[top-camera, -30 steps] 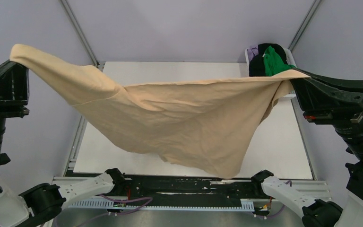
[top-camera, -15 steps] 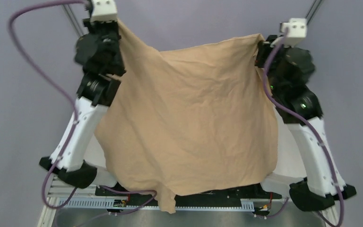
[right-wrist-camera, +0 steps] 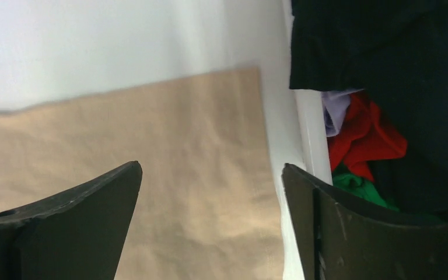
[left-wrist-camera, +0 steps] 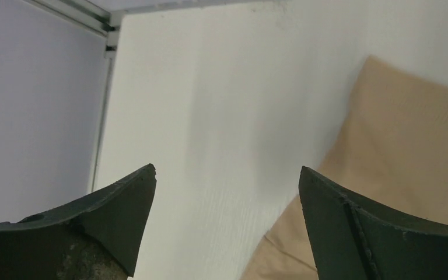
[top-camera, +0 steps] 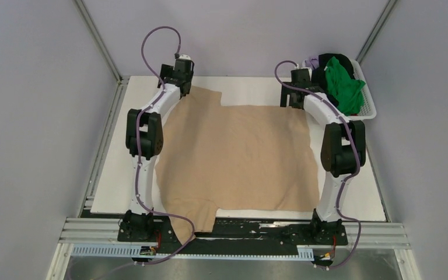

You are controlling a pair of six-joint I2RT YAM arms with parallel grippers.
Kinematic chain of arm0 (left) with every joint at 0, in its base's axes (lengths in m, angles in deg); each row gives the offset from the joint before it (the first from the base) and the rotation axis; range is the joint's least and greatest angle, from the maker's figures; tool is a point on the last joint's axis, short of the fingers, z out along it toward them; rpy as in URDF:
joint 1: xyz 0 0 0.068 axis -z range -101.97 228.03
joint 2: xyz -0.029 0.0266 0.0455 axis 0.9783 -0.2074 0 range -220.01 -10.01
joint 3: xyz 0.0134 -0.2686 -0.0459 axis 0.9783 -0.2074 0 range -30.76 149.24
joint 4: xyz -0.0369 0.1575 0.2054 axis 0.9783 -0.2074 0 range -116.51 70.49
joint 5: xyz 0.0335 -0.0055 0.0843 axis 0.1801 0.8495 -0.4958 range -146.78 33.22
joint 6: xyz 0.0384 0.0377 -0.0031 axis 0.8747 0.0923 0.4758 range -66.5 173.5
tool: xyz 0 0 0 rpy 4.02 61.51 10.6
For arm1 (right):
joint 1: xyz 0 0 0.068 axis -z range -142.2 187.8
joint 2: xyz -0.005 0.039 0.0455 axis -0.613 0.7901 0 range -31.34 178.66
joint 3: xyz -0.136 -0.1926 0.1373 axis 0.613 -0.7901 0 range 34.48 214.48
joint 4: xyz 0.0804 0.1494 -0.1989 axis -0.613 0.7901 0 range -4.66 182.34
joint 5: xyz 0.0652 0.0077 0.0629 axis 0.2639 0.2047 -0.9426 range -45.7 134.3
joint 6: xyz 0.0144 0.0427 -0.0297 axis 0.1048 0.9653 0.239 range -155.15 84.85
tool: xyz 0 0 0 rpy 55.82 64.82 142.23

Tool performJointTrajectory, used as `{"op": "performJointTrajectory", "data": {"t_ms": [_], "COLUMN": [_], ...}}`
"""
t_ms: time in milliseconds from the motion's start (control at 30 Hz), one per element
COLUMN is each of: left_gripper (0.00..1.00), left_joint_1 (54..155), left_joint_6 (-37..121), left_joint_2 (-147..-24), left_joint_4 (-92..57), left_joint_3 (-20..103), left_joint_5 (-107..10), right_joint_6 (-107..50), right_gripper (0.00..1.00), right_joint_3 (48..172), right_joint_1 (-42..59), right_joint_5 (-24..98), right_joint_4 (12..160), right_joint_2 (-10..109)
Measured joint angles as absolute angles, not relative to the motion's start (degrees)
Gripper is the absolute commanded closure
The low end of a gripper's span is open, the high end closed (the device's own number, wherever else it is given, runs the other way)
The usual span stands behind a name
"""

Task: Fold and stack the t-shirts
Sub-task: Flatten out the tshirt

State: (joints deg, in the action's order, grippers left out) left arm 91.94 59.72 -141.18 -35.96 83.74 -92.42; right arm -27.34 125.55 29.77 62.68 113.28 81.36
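A large tan-beige t-shirt (top-camera: 239,154) lies spread flat on the white table (top-camera: 122,175), one sleeve hanging over the near edge. My left gripper (top-camera: 178,74) hovers open at the shirt's far left corner; in its wrist view the jaws (left-wrist-camera: 227,175) stand wide over bare table, with tan cloth (left-wrist-camera: 408,128) to the right. My right gripper (top-camera: 294,86) is open at the far right corner, and its jaws (right-wrist-camera: 210,172) stand wide above the tan cloth (right-wrist-camera: 151,134). Neither holds anything. More t-shirts fill the basket: green (top-camera: 344,87), black (right-wrist-camera: 385,58), red (right-wrist-camera: 367,134), pale purple (right-wrist-camera: 338,108).
The white latticed basket (top-camera: 368,111) stands at the table's back right corner, close to my right gripper; its white wall (right-wrist-camera: 309,128) runs just right of the shirt's edge. Grey walls and a metal frame (top-camera: 96,35) enclose the table.
A second ago both grippers held the tan shirt stretched in the air. They carried it to the far side, laid it flat, and both jaws have opened and let go.
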Motion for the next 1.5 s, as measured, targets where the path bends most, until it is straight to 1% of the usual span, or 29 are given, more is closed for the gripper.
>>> {"op": "performJointTrajectory", "data": {"t_ms": [67,167,300,433,533,633,800,933,1067,1167,1267,1500], "left_gripper": [0.0,0.0,0.0,0.0,0.0,0.0,0.0,0.0,0.0,0.0,0.0,0.0], "left_joint_1": [91.6,91.4,91.4,91.5,91.5,91.5,93.0,96.2,97.0,96.6,95.9,92.1], "left_joint_6": [57.1,54.0,49.4,43.9,38.9,32.7,22.8,18.8,16.3,15.0,14.2,12.8], "left_joint_2": [-143.1,-141.8,-135.0,-126.1,-115.6,-104.4,-90.3,-89.2,-92.4,-96.1,-101.1,-109.9], "left_joint_4": [-39.5,-41.1,-42.4,-44.0,-44.3,-43.0,-37.1,-36.2,-35.6,-33.9,-33.4,-33.8], "left_joint_3": [84.9,83.8,80.2,75.3,64.9,51.1,26.5,18.7,17.6,17.8,19.2,28.6], "left_joint_5": [-90.9,-88.3,-84.3,-80.8,-77.2,-71.4,-61.0,-57.4,-56.4,-56.4,-56.7,-58.2], "right_joint_6": [-27.9,-27.8,-26.4,-23.1,-20.8,-18.9,-14.9,-11.7,-8.9,-7.7,-7.1,-6.5], "right_gripper": [0.0,0.0,0.0,0.0,0.0,0.0,0.0,0.0,0.0,0.0,0.0,0.0], "right_joint_3": [126.3,126.5,125.1,118.8,111.5,104.3,93.5,86.6,81.2,79.9,80.0,84.2], "right_joint_1": [29.4,29.0,28.7,28.0,26.8,24.0,17.9,17.0,17.1,17.1,17.1,17.1], "right_joint_5": [62.6,61.5,58.1,54.5,51.3,48.4,47.0,46.8,46.8,46.8,46.9,48.6], "right_joint_4": [113.6,113.6,112.8,111.9,110.4,109.2,108.6,108.0,105.6,103.3,100.7,97.8], "right_joint_2": [82.2,80.4,75.6,67.2,60.2,55.7,52.9,51.1,49.1,49.8,52.4,61.4]}}
